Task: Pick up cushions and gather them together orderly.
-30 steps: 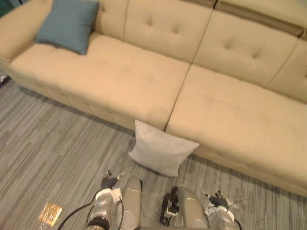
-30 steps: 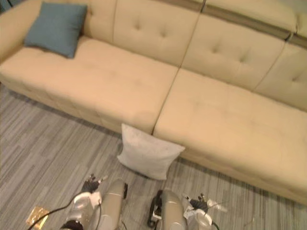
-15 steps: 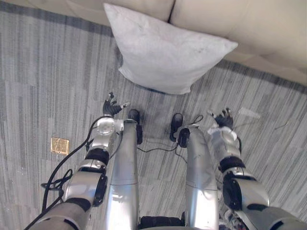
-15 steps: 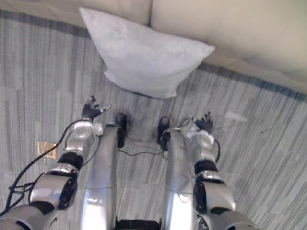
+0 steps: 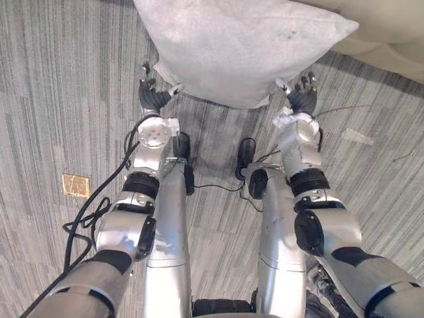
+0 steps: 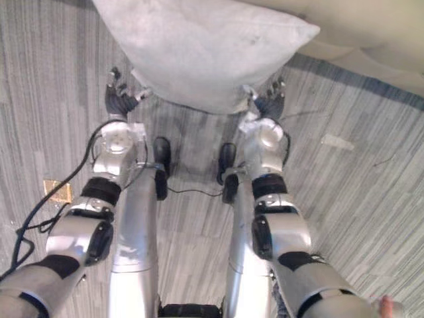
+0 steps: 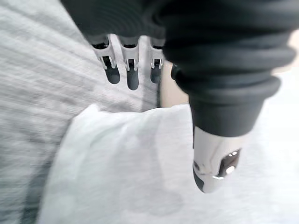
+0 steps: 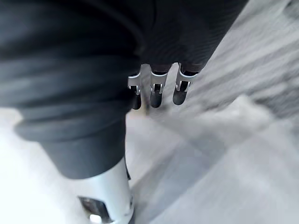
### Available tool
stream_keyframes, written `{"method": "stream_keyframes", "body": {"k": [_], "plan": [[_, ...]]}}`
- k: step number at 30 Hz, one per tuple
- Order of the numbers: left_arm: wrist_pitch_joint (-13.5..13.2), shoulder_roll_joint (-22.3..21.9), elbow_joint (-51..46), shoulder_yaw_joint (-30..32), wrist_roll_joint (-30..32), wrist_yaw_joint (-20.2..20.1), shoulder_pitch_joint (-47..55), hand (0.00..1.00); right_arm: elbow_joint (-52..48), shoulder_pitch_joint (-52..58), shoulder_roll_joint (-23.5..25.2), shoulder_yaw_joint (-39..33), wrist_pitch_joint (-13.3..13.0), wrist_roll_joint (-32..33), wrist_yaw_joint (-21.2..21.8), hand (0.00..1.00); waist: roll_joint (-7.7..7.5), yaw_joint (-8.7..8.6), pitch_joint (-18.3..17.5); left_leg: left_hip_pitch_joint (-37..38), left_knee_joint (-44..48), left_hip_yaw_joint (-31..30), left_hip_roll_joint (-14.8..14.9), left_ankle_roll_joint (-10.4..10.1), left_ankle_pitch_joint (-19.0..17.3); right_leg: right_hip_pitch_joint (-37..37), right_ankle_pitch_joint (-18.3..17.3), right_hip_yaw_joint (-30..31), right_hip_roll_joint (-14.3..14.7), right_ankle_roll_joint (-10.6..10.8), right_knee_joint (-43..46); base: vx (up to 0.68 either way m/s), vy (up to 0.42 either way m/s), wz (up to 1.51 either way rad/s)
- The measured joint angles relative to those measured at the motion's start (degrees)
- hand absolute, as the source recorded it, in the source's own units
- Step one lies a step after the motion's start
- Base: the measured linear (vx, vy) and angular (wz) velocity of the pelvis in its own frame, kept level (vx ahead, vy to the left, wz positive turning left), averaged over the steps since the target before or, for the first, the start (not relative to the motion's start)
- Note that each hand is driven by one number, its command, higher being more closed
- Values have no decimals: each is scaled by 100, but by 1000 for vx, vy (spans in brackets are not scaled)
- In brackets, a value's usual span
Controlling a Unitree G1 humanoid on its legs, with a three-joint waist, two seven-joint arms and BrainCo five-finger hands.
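Both hands have been brought forward since half a second ago, when they were held well short of the cushion; the view itself has also been tipped closer. The left hand (image 5: 154, 101) is seen at the lower left corner of the light grey cushion (image 5: 245, 43) and the right hand (image 5: 303, 101) at its lower right corner, so the cushion's lower edge is spanned between them. The cushion rests on the grey striped floor (image 5: 53, 86) just ahead of both hands and is leaned against the front of the beige sofa (image 5: 397, 30) beyond it. In the left wrist view the fingers (image 7: 132, 74) are held straight and the thumb (image 7: 216, 163) apart from them, with the cushion's corner lying between the two; nothing is pinched. The right hand's fingers (image 8: 155, 93) are likewise held straight, and nothing is gripped. Whether either hand's fingertips touch the fabric cannot be told. A small brass plate (image 5: 75, 185) is set in the floor, well behind and outward of the left hand.
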Motion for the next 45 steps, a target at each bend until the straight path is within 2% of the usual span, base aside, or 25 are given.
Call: {"method": "stream_keyframes", "body": {"k": [5, 6, 8, 9, 13, 20, 26, 31, 34, 36, 38, 42, 43, 44, 45], "plan": [[155, -97, -202, -9, 206, 308, -425, 0, -54, -193, 122, -31, 0, 2, -248, 0, 0, -25, 0, -20, -121, -36, -40, -28, 85, -2, 6, -46, -43, -8, -85, -16, 33, 6], [156, -100, -216, -18, 211, 317, -451, 0, -54, -208, 124, -30, 0, 2, -260, 100, 0, -25, 0, -24, -141, -42, -42, -35, 100, -2, 7, -57, -46, -7, -105, -30, 45, 7], [160, -104, -252, -105, 223, 414, -584, 0, -72, -295, 147, -28, 0, 8, -322, 100, -1, -25, 0, -49, -208, -62, -45, -67, 145, -8, 29, -116, -53, -10, -171, -19, 30, 3], [161, -106, -252, -140, 223, 416, -620, 100, -103, -300, 155, -27, 0, 12, -351, 100, -1, -23, 0, -59, -214, -76, -44, -76, 150, -13, 43, -132, -54, -33, -179, 0, 0, 0], [161, -159, -284, -172, 59, 426, -825, 100, -280, -303, 155, -27, -2, 204, -486, 100, -4, -30, 4, -115, -284, -107, -67, -122, 206, -85, 85, -168, -74, -93, -195, -2, 22, 6], [159, 52, -361, -151, -532, 395, -910, 100, -432, -373, 163, 69, -54, 755, -498, 100, -4, -31, 4, -119, -284, -87, -22, -157, 225, -132, 124, -159, -36, -126, -182, -7, 9, -3], [156, 68, -420, -154, -1058, 223, -908, 100, -975, -372, 268, 221, -236, 969, -496, 100, -5, -81, 4, -112, -278, -12, 63, -135, 242, -141, 253, -81, 52, -88, -278, -12, 31, -11], [138, -62, -941, -160, -1352, 231, -781, 100, -1595, 36, 435, 256, -371, 977, -497, 100, -8, -123, 2, 120, -339, 74, 100, -93, 267, 15, 334, 31, 98, -72, -343, -10, 24, -7], [10, -197, -1536, -171, -1409, 285, -428, 100, -2040, 492, 587, 361, -470, 972, -501, 100, -14, -149, -7, 568, -606, 145, 155, -57, 319, 439, 442, 62, 140, -55, -651, -19, 15, -13], [-218, -429, -2169, -215, -1433, 352, 147, 100, -2651, 1158, 640, 648, -639, 897, -509, 100, -16, -228, -21, 1337, -1125, 170, 189, -40, 430, 1232, 562, 49, 190, 2, -1211, -42, 11, -8], [-308, -513, -2365, -297, -1432, 407, 374, 100, -2919, 1405, 650, 715, -694, 862, -509, 100, -10, -243, -30, 1647, -1330, 181, 198, -24, 445, 1547, 589, 46, 206, 8, -1433, -16, 0, -2], [-502, -976, -3405, -733, -1387, 422, 1673, 100, -4159, 2634, 722, 908, -931, 357, -437, 100, -4, -255, -187, 3161, -2238, 322, 178, 49, 544, 3027, 695, 50, 169, 30, -2313, 61, -7, 0], [-513, -1022, -3517, -797, -1377, 422, 1811, 100, -4301, 2793, 735, 909, -934, 287, -428, 100, -4, -248, -187, 3353, -2328, 338, 175, 37, 551, 3207, 701, 50, 162, 20, -2387, 133, 3, 3], [-608, -1132, -3750, -975, -1368, 415, 2206, 100, -4598, 3255, 746, 992, -1007, 171, -399, 100, -1, -242, -355, 3695, -2540, 375, 169, 31, 554, 3537, 710, 51, 153, 8, -2595, 150, 11, 0], [-662, -1246, -3995, -1119, -1368, 399, 2692, 100, -4846, 3825, 741, 1135, -1091, -15, -331, 100, 10, -250, -805, 3796, -2691, 404, 169, 15, 570, 3635, 725, 54, 151, -11, -2759, 165, 17, -2]]}}
